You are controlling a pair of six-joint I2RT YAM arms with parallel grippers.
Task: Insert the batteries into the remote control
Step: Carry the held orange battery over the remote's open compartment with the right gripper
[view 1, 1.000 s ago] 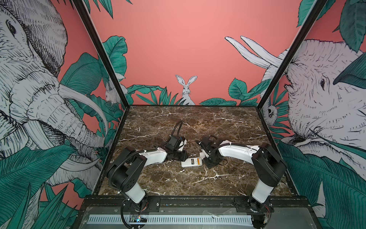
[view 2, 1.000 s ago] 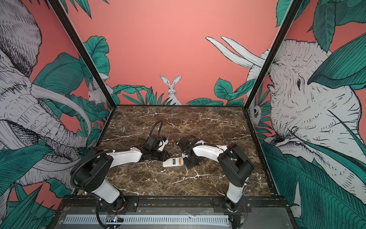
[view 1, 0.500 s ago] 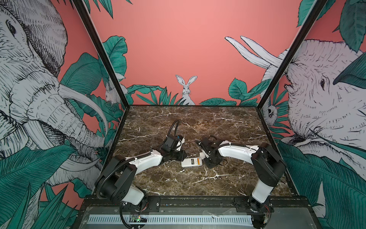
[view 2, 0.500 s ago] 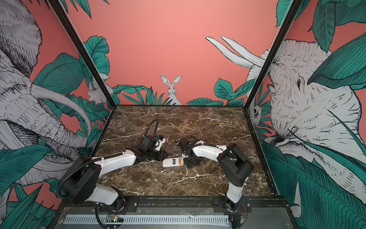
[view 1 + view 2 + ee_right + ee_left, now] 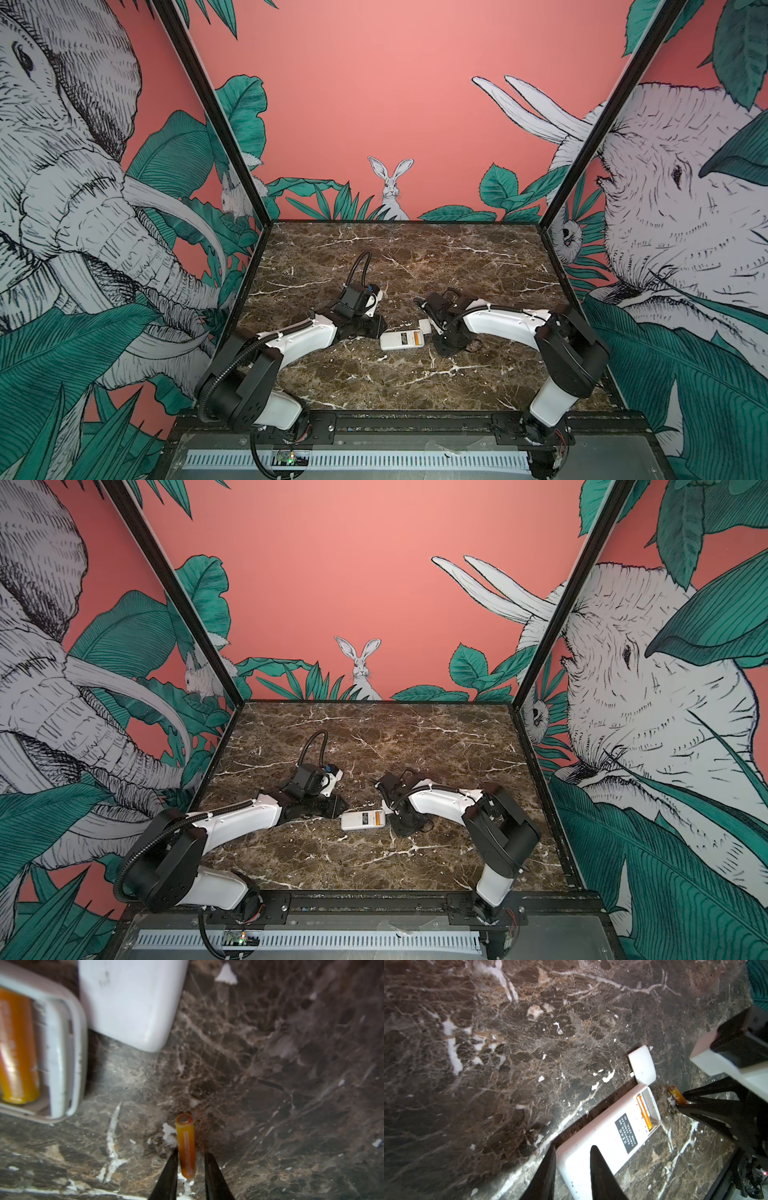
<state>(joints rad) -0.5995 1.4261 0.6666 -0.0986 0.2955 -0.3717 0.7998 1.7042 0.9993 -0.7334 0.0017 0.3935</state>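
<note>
The remote control (image 5: 401, 340) (image 5: 602, 1142) lies back up on the marble with its compartment open. One orange battery (image 5: 644, 1112) (image 5: 16, 1047) sits in that compartment. My left gripper (image 5: 572, 1151) (image 5: 376, 328) is part open at the remote's other end, one finger on the white back and the other at its long edge. A second battery (image 5: 186, 1147) (image 5: 677, 1096) lies on the table just beyond the compartment end. My right gripper (image 5: 191, 1155) (image 5: 434, 332) is open and straddles this battery, with a gap showing beside it.
The white battery cover (image 5: 642, 1066) (image 5: 128, 1001) lies loose on the marble table (image 5: 374, 386), beside the remote's open end and close to the right gripper. Printed walls close the table in on the left, right and back.
The right jaws have opened from shut and now stand around the loose battery. The left arm's elbow has dropped and swung outward while its gripper stayed at the remote. The remote has not moved.
</note>
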